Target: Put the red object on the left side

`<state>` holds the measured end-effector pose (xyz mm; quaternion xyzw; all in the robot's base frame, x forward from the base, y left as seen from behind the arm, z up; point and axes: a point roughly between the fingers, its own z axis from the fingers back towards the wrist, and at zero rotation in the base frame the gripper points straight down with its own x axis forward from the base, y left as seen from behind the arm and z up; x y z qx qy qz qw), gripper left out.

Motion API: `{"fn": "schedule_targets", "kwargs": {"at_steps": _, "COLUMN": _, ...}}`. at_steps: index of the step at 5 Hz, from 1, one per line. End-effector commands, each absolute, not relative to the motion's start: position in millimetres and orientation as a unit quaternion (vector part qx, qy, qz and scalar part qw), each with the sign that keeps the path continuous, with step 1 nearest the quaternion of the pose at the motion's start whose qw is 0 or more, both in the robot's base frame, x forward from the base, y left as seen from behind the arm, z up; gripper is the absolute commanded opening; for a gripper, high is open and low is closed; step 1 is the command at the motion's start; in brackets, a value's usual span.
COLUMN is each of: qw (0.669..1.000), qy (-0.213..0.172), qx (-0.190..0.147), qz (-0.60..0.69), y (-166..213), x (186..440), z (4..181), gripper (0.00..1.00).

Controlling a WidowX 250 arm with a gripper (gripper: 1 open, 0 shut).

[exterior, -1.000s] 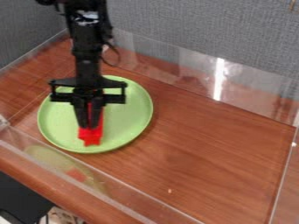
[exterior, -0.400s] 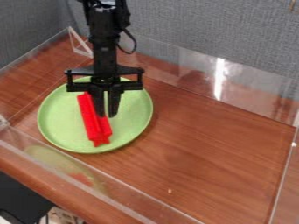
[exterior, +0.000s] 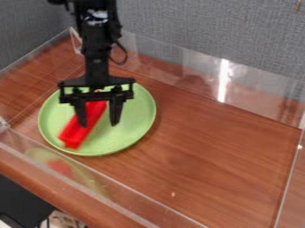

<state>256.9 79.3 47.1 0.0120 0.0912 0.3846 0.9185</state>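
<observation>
I see the black tool [exterior: 100, 110] pointing down over the round lime-green plastic plate [exterior: 137, 127], its two fingers spread wide and gripping nothing. The long ridged bright-red plastic bar [exterior: 77, 133] lies on the plate's left part, angled, its upper end between the two fingers. The plate sits on the brown wooden table [exterior: 215, 151].

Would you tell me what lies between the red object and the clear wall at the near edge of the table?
In the camera view, only the green plate's near rim and bare wood tabletop lie between the red object and the near clear wall.
</observation>
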Motion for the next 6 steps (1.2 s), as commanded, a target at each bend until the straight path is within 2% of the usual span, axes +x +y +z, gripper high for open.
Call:
{"fn": "schedule_targets", "kwargs": {"at_steps": 1, "qw": 0.906, "qy": 0.073, "qx": 0.008, "qz": 0.416, "y": 89.4, "x": 259.1, "z": 50.2, "gripper": 0.0}}
{"fn": "schedule_targets", "kwargs": {"at_steps": 2, "qw": 0.885, "qy": 0.074, "qx": 0.009, "qz": 0.459, "y": 103.8, "x": 255.3, "z": 38.7, "gripper": 0.0}}
{"fn": "schedule_targets", "kwargs": {"at_steps": 4, "qw": 0.924, "qy": 0.061, "qx": 0.005, "qz": 0.378, "y": 82.7, "x": 261.0, "z": 79.2, "gripper": 0.0}}
{"fn": "schedule_targets", "kwargs": {"at_steps": 6, "qw": 0.941, "qy": 0.065, "qx": 0.001, "qz": 0.331, "y": 62.7, "x": 257.7, "z": 76.7, "gripper": 0.0}}
